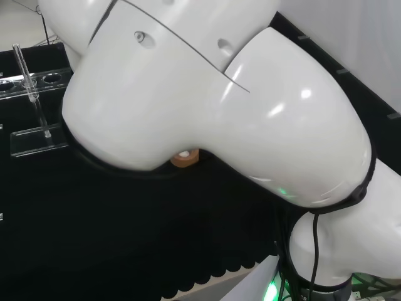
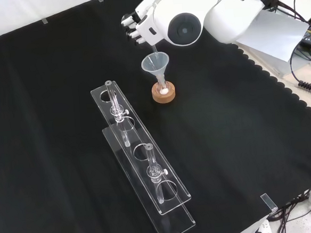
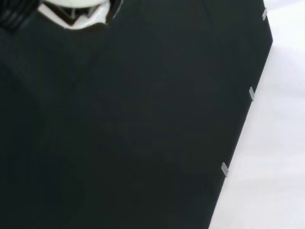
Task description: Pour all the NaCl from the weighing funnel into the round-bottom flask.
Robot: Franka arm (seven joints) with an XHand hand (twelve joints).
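Curled fingers of the black and white hand pinch a thin clear weighing funnel, tilted down into the wide clear plastic funnel seated in the round-bottom flask on its cork ring stand. That stand is my landmark: the hand hovers just above it, the clear acrylic rack lies nearer the camera. The glass looks light, slippery and fragile; hold it by the stem.

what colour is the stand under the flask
Tan cork with a white middle; the stand shows best in the front view.
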